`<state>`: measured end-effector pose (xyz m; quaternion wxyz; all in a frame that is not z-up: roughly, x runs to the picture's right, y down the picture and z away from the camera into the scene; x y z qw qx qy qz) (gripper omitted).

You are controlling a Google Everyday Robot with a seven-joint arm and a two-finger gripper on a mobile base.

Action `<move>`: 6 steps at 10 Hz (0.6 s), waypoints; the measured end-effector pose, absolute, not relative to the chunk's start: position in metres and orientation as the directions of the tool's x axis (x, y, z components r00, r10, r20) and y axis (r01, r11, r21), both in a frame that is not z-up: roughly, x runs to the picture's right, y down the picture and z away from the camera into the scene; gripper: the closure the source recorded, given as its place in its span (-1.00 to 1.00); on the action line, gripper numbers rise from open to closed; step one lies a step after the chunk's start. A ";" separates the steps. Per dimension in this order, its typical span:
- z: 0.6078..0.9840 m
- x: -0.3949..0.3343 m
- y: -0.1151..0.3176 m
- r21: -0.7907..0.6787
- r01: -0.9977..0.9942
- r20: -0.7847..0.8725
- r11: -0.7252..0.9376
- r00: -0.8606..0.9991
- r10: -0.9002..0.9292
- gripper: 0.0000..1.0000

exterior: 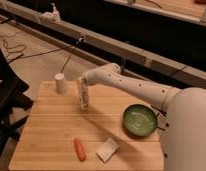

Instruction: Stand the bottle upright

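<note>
Upright now, the bottle [84, 96] stands on the wooden counter [51, 130], toward its back edge, just right of the white paper cup [60, 83]. The claw [81, 80] sits right at the bottle's top, at the end of the white arm [131, 86] reaching in from the right; whether it grips the bottle or has let go, I cannot tell. Nearer the front lie an orange carrot piece [79, 149] and a flat white block [107, 150], with a green bowl [140, 120] at right.
</note>
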<state>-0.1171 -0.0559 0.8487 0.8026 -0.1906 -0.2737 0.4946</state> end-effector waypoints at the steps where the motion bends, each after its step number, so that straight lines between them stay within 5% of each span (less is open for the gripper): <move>1: 0.845 -0.121 -0.059 -0.574 -0.687 0.262 0.445 0.361 0.895 0.49; 4: 0.836 -0.133 -0.064 -0.572 -0.678 0.282 0.462 0.366 0.887 0.98; 6: 0.836 -0.136 -0.062 -0.575 -0.674 0.280 0.463 0.369 0.886 1.00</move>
